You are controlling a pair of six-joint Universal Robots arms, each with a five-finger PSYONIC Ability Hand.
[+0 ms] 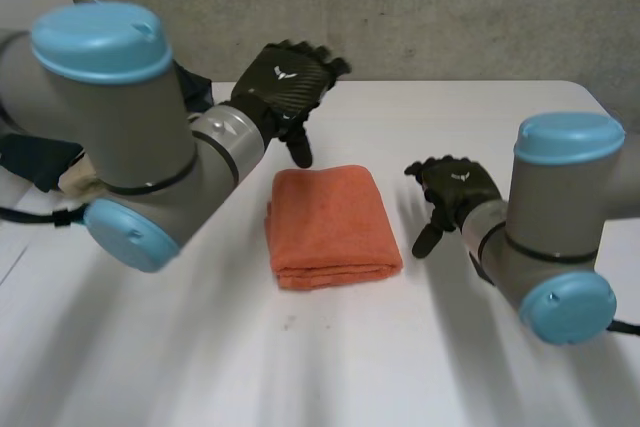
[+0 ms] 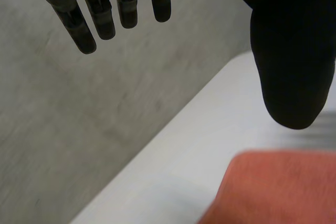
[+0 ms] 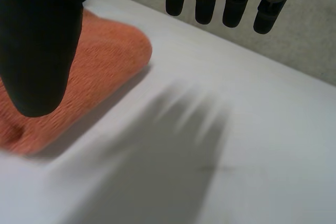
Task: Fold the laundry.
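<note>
Orange towel [image 1: 333, 227] lies between left robot hand [image 1: 285, 82] and right robot hand [image 1: 458, 187], both released. Looks soft and light; pinch the folded edge.

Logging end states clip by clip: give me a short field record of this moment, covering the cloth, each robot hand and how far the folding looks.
cloth: orange terry towel, folded into a thick rectangle, lying flat mid-table
surface: white table
left robot hand: open, holding nothing, by the towel's far left corner
right robot hand: open, holding nothing, beside the towel's right edge, apart from it
fold status: looks folded; neither hand on it
</note>
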